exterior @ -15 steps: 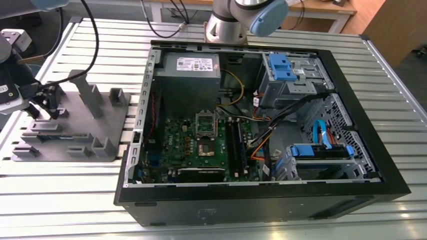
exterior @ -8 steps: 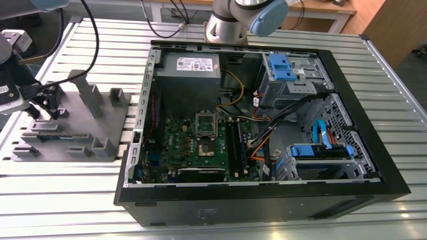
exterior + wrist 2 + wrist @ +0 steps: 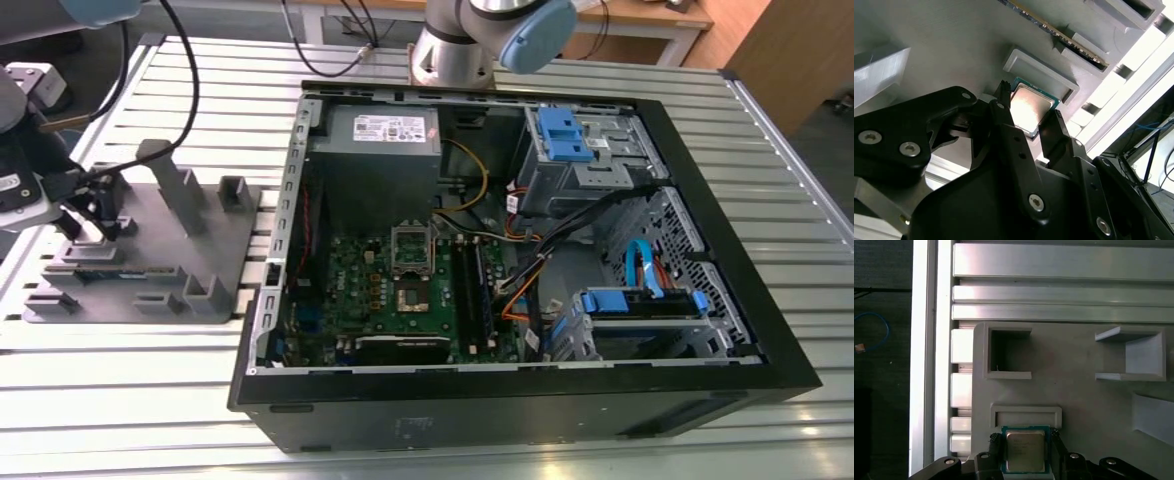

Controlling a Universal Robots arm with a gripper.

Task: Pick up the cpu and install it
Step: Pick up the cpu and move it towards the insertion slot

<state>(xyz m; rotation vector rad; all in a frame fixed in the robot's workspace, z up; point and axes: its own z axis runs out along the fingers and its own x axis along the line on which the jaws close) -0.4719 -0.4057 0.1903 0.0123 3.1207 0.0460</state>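
The cpu (image 3: 1025,451), a small square chip with a shiny metal top and a green rim, lies flat on the grey plastic tray (image 3: 1079,405) beside a low raised ledge. In both wrist views my gripper (image 3: 1025,438) has its two black fingers pressed against opposite edges of the cpu (image 3: 1029,107), shut on it. The chip still rests on the tray. In the exterior view my gripper (image 3: 91,215) hangs over the tray (image 3: 147,255) at the exterior view's left. The motherboard's silver socket frame (image 3: 411,262) lies inside the open computer case (image 3: 534,390).
Upright grey blocks (image 3: 180,185) and hollow pockets (image 3: 1009,352) stand on the tray around the gripper. A memory stick (image 3: 1054,30) sits in a tray slot. The slatted metal table (image 3: 134,400) carries everything. Cables, drive cages and a power supply (image 3: 387,130) crowd the case.
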